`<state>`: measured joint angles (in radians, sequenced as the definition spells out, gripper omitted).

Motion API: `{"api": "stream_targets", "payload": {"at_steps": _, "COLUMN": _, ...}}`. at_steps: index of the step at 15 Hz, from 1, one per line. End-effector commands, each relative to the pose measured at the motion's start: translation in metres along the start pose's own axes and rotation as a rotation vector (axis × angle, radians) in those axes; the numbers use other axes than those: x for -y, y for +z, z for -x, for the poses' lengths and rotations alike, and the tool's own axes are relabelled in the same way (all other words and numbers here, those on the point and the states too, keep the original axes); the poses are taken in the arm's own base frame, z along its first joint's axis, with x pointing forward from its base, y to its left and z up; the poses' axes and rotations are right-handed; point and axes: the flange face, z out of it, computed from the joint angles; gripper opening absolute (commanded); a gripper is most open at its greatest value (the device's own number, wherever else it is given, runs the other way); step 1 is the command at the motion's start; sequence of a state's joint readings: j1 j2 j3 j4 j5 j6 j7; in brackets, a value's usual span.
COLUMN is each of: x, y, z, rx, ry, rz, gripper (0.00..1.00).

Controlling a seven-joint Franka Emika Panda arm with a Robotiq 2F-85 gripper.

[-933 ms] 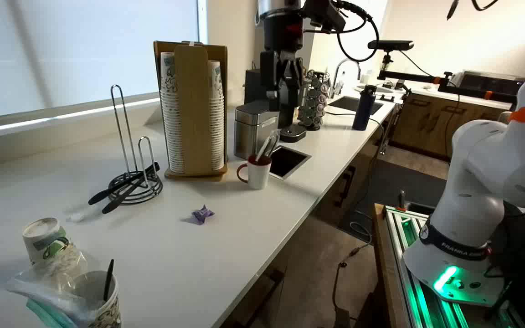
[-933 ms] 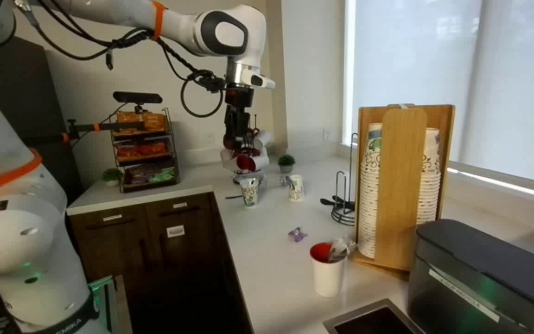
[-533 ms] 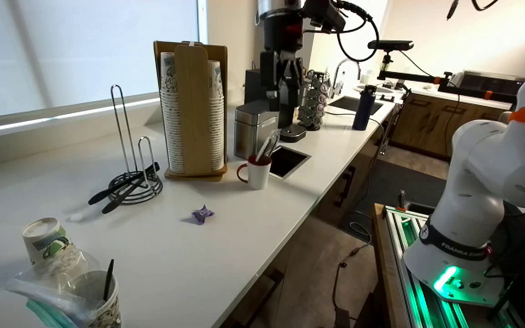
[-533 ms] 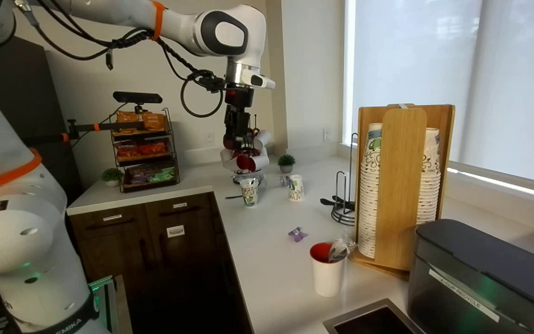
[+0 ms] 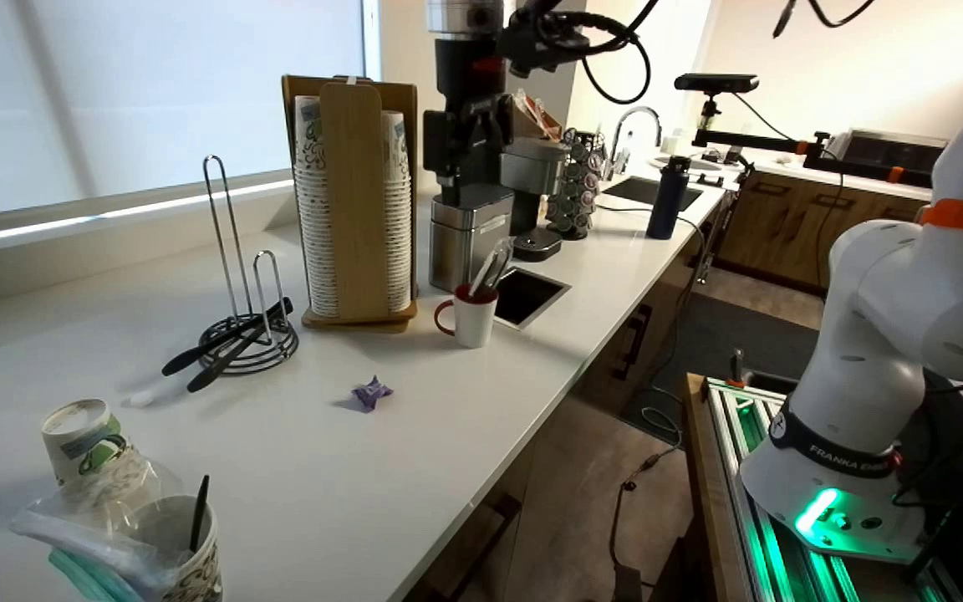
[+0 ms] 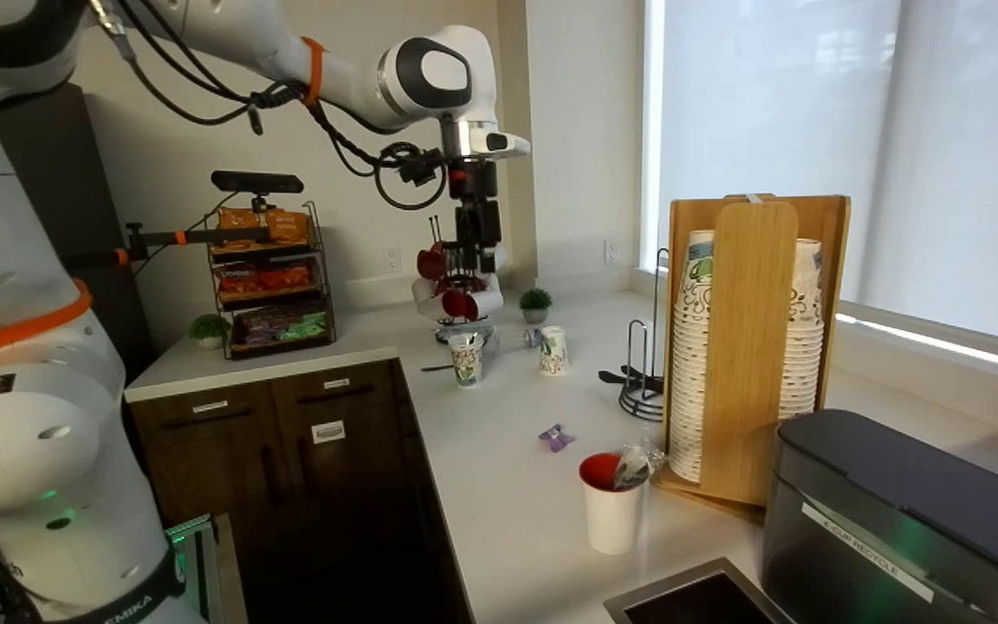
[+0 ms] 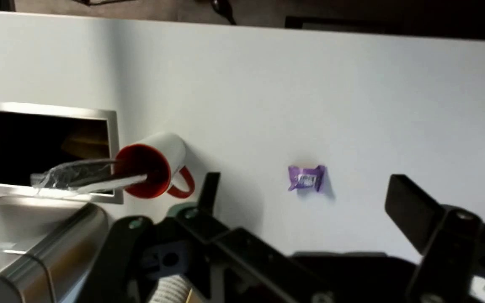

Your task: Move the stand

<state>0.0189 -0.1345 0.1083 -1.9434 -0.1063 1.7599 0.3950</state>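
The stand (image 5: 282, 344) is thin wire, with a tall narrow upright loop, a shorter loop and a dark coiled ring base. It stands upright on the white counter. Black-handled utensils (image 5: 226, 359) lie across its base. In an exterior view the stand (image 6: 640, 407) is partly hidden behind the cup holder. It is out of the wrist view. My gripper (image 5: 466, 180) hangs pointing down above the counter, well apart from the stand, with the cup holder between them in the other exterior view. It also shows in an exterior view (image 6: 480, 267). In the wrist view the gripper (image 7: 303, 185) is open and empty.
A wooden cup holder (image 5: 351, 209) stands beside the stand. A mug (image 5: 475, 322) with wrapped items, a metal bin (image 5: 469, 238) and a counter opening (image 5: 527, 297) are nearby. A purple wrapped piece (image 7: 306, 178) lies between the fingers' outlines. Paper cups (image 5: 84, 439) stand near the stand.
The arm and gripper have moved toward the cup holder and window side, leftward in an exterior view and slightly rightward in the opposite picture. The stand and other objects have not moved.
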Motion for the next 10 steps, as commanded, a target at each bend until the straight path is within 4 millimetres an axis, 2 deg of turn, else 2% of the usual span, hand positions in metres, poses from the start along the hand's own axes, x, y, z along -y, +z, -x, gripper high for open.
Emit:
{"api": "stream_targets", "payload": {"at_steps": 1, "x": 0.015, "y": 0.018, "z": -0.055, "rx": -0.072, "ry": 0.118, "rz": 0.102, "gripper": 1.0}}
{"api": "stream_targets", "payload": {"at_steps": 6, "x": 0.002, "y": 0.058, "z": -0.123, "rx": -0.009, "ry": 0.222, "rz": 0.15, "gripper": 1.0}}
{"api": "stream_targets", "payload": {"at_steps": 10, "x": -0.001, "y": 0.08, "z": -0.163, "rx": 0.01, "ry": 0.174, "rz": 0.072, "gripper": 1.0}}
